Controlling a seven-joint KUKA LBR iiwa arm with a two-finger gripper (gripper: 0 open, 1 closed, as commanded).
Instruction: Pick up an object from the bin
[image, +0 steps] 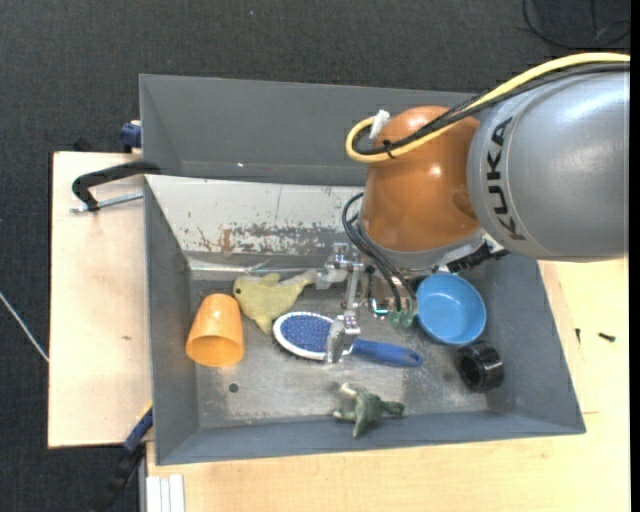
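My gripper hangs low over the middle of the bin, under the orange wrist cover. Its fingers stand apart, open, with nothing held between them. The left fingertip comes down at the neck of a blue brush, an oval white-rimmed head with a blue handle running right. The other finger ends higher, close to a blue bowl on the right. A small green piece shows between that finger and the bowl.
An orange cup lies on its side at the left. A pale yellow floppy thing lies behind the brush. A green toy animal sits by the front wall, and a black cylinder lies at the right.
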